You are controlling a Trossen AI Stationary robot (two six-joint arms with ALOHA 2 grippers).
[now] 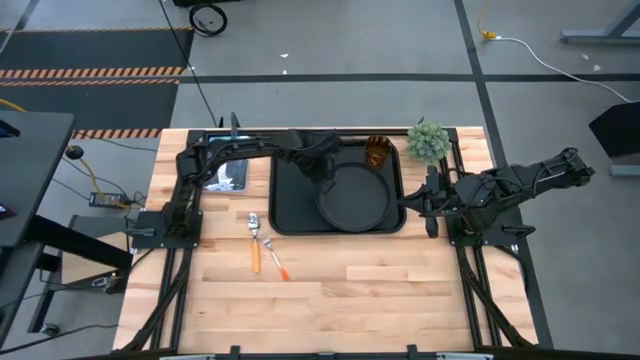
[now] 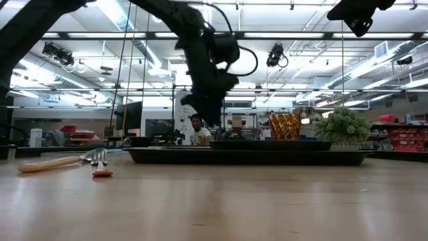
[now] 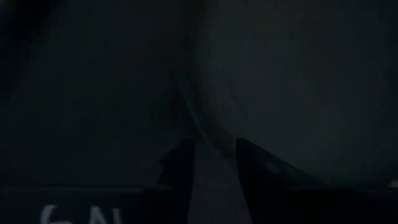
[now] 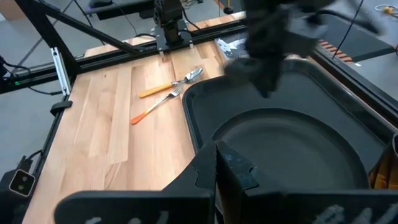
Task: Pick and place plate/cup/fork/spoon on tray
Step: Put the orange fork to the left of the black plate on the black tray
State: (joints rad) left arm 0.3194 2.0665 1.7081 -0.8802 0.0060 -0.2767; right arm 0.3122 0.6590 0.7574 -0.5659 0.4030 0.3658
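The black tray (image 1: 290,205) lies at the table's far middle. The round black plate (image 1: 355,200) lies flat in its right half. The amber cup (image 1: 378,152) stands upright in the tray's far right corner. The spoon (image 1: 253,228) and the fork (image 1: 272,258) lie side by side on the wood left of the tray. My left gripper (image 1: 322,172) is just above the plate's far-left rim (image 3: 199,118). Its fingers are a narrow gap apart, and it is empty. My right gripper (image 4: 216,163) is shut and empty at the tray's right edge.
A small green potted plant (image 1: 428,142) stands at the far right, beside the tray. A shiny sheet (image 1: 225,176) lies on the wood under the left arm at the far left. The near half of the table is bare wood. A person (image 2: 196,131) is in the room behind.
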